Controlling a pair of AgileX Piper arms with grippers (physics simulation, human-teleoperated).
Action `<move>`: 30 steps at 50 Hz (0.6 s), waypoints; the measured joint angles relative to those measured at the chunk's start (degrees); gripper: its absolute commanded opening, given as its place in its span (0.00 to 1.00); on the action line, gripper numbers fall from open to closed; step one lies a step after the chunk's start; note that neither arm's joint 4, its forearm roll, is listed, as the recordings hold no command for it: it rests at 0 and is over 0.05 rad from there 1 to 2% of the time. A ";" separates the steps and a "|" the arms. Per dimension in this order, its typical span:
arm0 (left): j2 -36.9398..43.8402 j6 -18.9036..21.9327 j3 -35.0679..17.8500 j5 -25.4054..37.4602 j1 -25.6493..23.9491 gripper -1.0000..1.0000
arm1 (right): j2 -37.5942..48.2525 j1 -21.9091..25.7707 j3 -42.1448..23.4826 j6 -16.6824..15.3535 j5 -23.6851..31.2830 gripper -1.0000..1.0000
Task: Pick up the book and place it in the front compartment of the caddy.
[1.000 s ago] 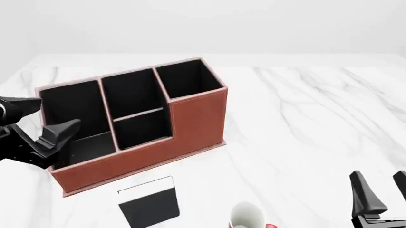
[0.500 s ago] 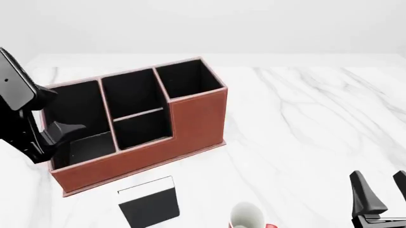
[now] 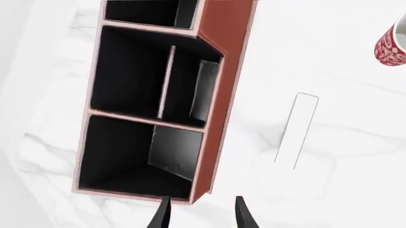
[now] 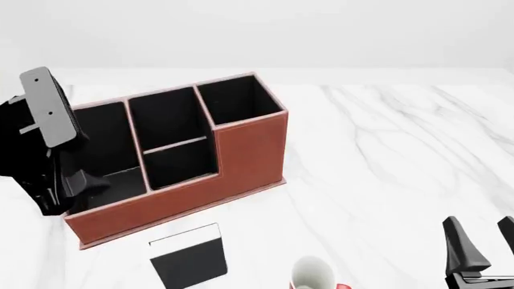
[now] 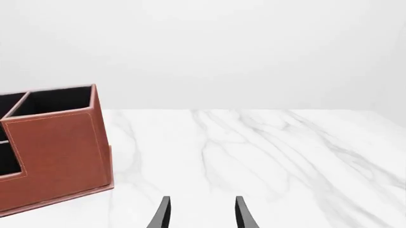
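Note:
The black book (image 4: pixel 186 259) with a white strip along its top edge stands upright on the marble in front of the caddy (image 4: pixel 201 180); in the left wrist view the book (image 3: pixel 295 130) shows only as a pale outline. The front compartment (image 4: pixel 167 117) (image 3: pixel 130 76) is the lower-walled middle cell, black-lined and holding nothing. My left gripper (image 4: pixel 68 189) (image 3: pixel 203 216) hangs open above the caddy's left end, pointing down, with nothing between its fingers. Low at the right my right gripper (image 4: pixel 486 244) (image 5: pixel 203 213) stands open, far from the book.
A white-and-red mug (image 4: pixel 315 277) (image 3: pixel 390 47) stands right of the book near the table's front edge. The caddy's long end cell (image 4: pixel 100 156) lies under the left arm, its tall square cell (image 4: pixel 237 99) at the other end.
The left arm has risen and tipped so that its gripper now points down over the caddy's left end. The right arm, book and mug have not moved.

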 measured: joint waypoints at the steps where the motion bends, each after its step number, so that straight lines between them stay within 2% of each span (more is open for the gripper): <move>1: 0.08 0.30 0.14 0.12 0.06 1.00 | 0.00 0.00 0.00 0.00 0.00 1.00; 15: 1.98 1.48 2.06 0.53 -0.98 1.00 | 0.00 0.00 0.00 0.00 0.00 1.00; 30: 5.87 -0.90 4.03 -1.78 -4.79 1.00 | 0.00 0.00 0.00 0.00 0.00 1.00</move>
